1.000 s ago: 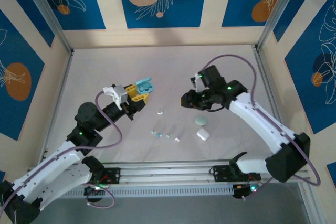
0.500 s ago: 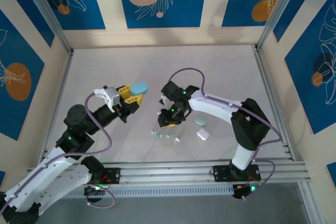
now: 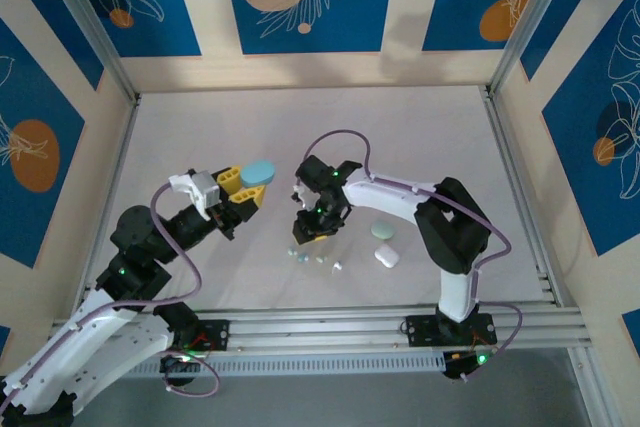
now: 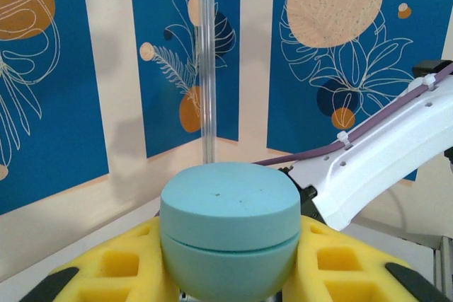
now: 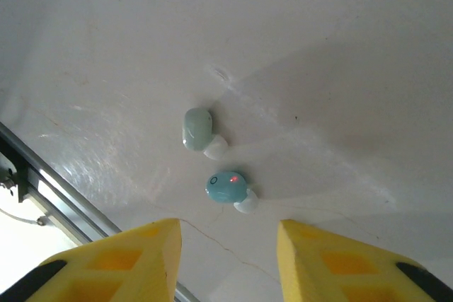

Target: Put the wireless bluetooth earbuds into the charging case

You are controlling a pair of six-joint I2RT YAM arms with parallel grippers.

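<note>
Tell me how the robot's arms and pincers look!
The left arm and right arm are white with black joints, each trailing a purple cable. Green lights glow on them. The left pincer and right pincer have yellow fingers with square pockets.

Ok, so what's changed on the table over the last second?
The right arm swung in from the right to the middle; its jaws, open, now hang over the pale green earbud and pale blue earbud. The blue case in the left jaws went from lid open to closed. The green case and white case stayed put.
</note>
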